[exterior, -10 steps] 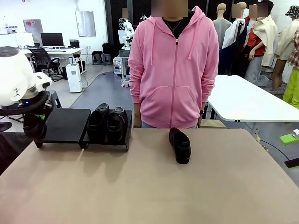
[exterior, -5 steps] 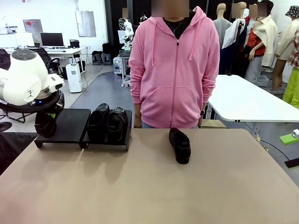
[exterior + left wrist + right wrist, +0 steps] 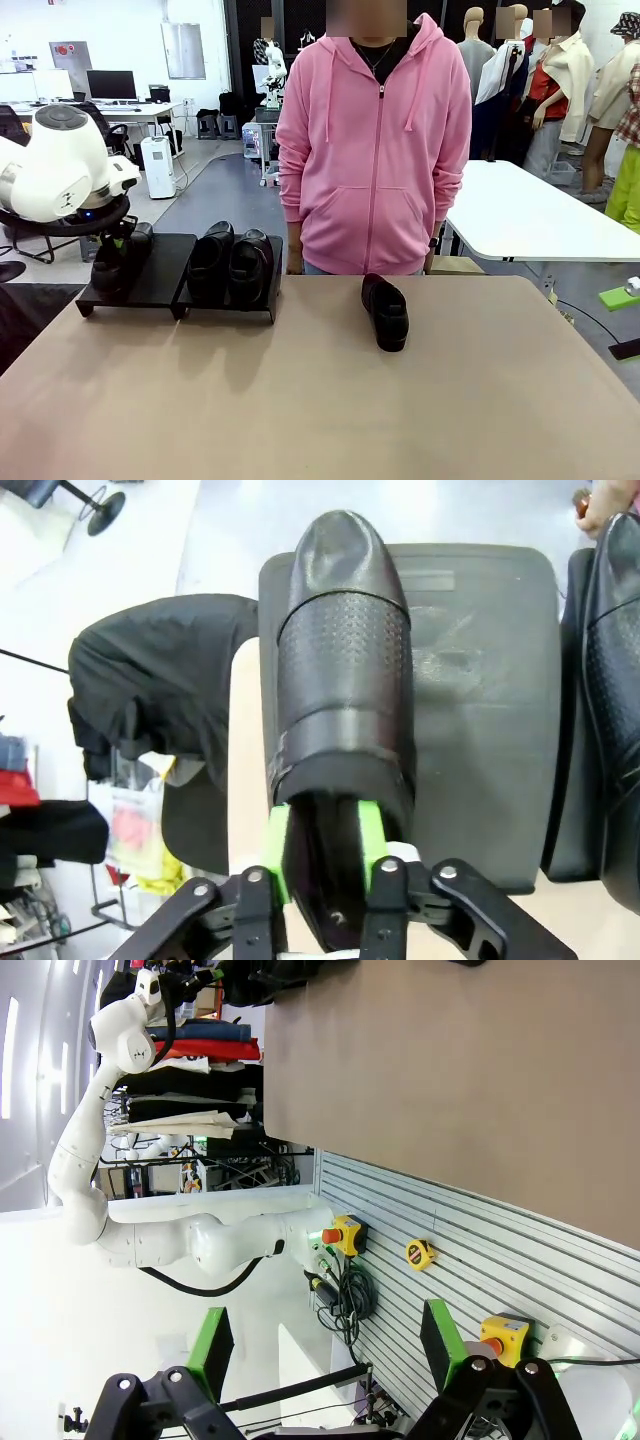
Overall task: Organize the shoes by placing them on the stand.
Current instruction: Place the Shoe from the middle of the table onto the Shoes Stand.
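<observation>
The left gripper (image 3: 117,243) is clamped on one shoe (image 3: 112,266) over the left half of the stand (image 3: 165,262). The front view shows the grip below the white wrist. The left wrist view shows it: the left gripper (image 3: 322,852) has its green pads (image 3: 278,848) narrowed at the heel opening of this shoe (image 3: 345,650), toe pointing away across the stand (image 3: 480,680). Whether the sole touches the slope, neither view settles.

A pair of shoes (image 3: 230,262) sits side by side on the stand's right half. A fourth shoe (image 3: 386,312) lies on the table (image 3: 320,410), well to the right of the stand, before a person in a pink hoodie (image 3: 372,140).

The right gripper (image 3: 325,1348) is spread wide with nothing between its pads, off the table's near edge by a slatted wall (image 3: 470,1250).
</observation>
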{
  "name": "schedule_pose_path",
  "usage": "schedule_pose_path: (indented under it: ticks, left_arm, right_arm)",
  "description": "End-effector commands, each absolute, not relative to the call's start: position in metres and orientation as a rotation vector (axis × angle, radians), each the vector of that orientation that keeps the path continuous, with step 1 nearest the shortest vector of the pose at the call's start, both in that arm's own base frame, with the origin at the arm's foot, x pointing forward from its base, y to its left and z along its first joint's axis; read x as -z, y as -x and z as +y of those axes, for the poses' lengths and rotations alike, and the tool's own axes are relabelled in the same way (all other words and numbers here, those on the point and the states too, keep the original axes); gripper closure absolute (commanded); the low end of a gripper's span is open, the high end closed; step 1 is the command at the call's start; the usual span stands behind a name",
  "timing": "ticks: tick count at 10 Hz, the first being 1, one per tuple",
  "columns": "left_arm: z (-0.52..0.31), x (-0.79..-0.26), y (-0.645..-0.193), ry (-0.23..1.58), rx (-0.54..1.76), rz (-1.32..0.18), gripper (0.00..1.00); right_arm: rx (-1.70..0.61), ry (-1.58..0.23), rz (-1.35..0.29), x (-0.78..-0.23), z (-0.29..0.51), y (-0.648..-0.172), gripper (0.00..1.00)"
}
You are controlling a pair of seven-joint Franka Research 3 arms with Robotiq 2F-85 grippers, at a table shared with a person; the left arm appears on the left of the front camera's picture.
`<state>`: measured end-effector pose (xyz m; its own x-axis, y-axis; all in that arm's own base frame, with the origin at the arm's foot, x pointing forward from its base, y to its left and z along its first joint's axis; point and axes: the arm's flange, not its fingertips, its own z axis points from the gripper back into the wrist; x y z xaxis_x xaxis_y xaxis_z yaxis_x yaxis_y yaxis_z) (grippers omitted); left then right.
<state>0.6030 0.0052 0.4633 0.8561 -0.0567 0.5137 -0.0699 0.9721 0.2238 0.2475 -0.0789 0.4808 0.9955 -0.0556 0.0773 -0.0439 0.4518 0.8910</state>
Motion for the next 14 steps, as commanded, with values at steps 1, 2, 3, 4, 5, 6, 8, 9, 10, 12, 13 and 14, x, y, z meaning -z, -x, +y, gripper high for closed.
schedule_pose_path:
  ticks: [1, 2, 3, 4, 5, 6, 8, 9, 10, 12, 13, 14]
  left_arm:
    - [-0.003, -0.458, -0.606, -0.281, -0.021, -0.585, 0.00]
    - [-0.004, -0.458, -0.606, -0.283, -0.020, -0.577, 0.00]
    - [-0.005, -0.461, -0.602, -0.290, -0.021, -0.576, 0.00]
    - [-0.006, -0.467, -0.595, -0.285, -0.011, -0.574, 0.00]
    - [-0.011, -0.478, -0.583, -0.288, -0.008, -0.565, 0.00]
    - [-0.016, -0.494, -0.565, -0.271, 0.004, -0.557, 0.00]
    - [-0.023, -0.527, -0.521, -0.200, 0.011, -0.451, 0.00]
    - [-0.027, -0.544, -0.489, -0.120, 0.066, -0.416, 0.00]
    - [-0.031, -0.557, -0.452, 0.000, 0.142, -0.360, 0.00]
    - [-0.033, -0.564, -0.372, 0.192, 0.323, -0.238, 0.00]
    - [-0.032, -0.556, -0.333, 0.250, 0.327, -0.209, 0.00]
    - [-0.025, -0.546, -0.304, 0.300, 0.310, -0.253, 0.00]
  right_arm:
    - [-0.007, -1.124, -0.115, -0.485, -0.080, -0.249, 0.00]
    - [-0.007, -1.124, -0.115, -0.485, -0.080, -0.249, 0.00]
    - [-0.007, -1.124, -0.115, -0.485, -0.080, -0.249, 0.00]
    - [-0.007, -1.124, -0.115, -0.485, -0.080, -0.249, 0.00]
    - [-0.007, -1.124, -0.115, -0.485, -0.080, -0.249, 0.00]
    - [-0.007, -1.124, -0.115, -0.485, -0.080, -0.249, 0.00]
    - [-0.007, -1.124, -0.115, -0.485, -0.080, -0.249, 0.00]
    - [-0.007, -1.124, -0.115, -0.485, -0.080, -0.249, 0.00]
    - [-0.007, -1.124, -0.115, -0.485, -0.080, -0.249, 0.00]
    - [-0.007, -1.124, -0.115, -0.485, -0.080, -0.249, 0.00]
    - [-0.007, -1.124, -0.115, -0.485, -0.080, -0.249, 0.00]
    - [-0.007, -1.124, -0.115, -0.485, -0.080, -0.249, 0.00]
